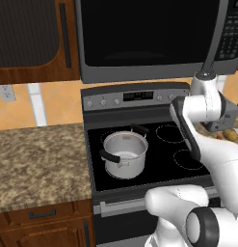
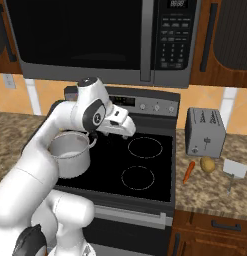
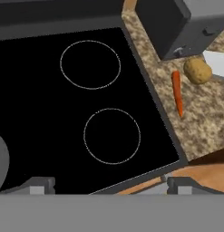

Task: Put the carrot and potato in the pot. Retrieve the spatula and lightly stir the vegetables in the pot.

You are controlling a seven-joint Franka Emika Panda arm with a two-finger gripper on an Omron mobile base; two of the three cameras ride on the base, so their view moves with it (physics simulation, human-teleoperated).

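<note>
The silver pot (image 1: pixel 124 154) with black side handles stands empty on the stove's front left burner; in the right base view my arm partly covers the pot (image 2: pixel 70 156). The slim orange carrot (image 2: pixel 189 171) and the tan potato (image 2: pixel 208 164) lie side by side on the counter right of the stove, in front of the toaster. The white-bladed spatula (image 2: pixel 234 169) rests just right of the potato. My gripper (image 2: pixel 126 130) hangs open and empty over the middle of the cooktop. The hand view has the carrot (image 3: pixel 177 93), the potato (image 3: pixel 197 70) and the widely parted gripper (image 3: pixel 111 185).
A grey toaster (image 2: pixel 205 131) stands at the back of the right counter, close behind the vegetables. The black cooktop (image 3: pixel 50 118) has two bare right burners. A microwave (image 2: pixel 95 35) hangs low above the stove. Granite counter (image 1: pixel 38 159) extends to the left.
</note>
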